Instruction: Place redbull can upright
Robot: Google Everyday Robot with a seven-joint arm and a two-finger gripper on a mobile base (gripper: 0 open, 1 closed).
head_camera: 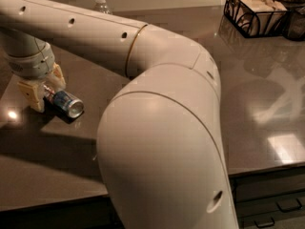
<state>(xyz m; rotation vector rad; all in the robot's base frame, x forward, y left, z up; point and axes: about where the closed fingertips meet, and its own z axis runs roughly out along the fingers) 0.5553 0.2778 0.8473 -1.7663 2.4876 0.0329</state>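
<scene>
The redbull can (67, 103) lies on its side on the dark grey table (248, 94) at the far left, with its silver top pointing to the front right. My gripper (44, 88) hangs down over the can's rear end. One tan finger (31, 95) is on the can's left and the other on its right, and they are still closing. My large white arm crosses the middle of the view and hides much of the table.
A clear water bottle (101, 5) shows only its top behind my arm at the back. A black wire basket (253, 12) stands at the back right. The table's front edge runs along the bottom, with drawers (276, 206) below at the right.
</scene>
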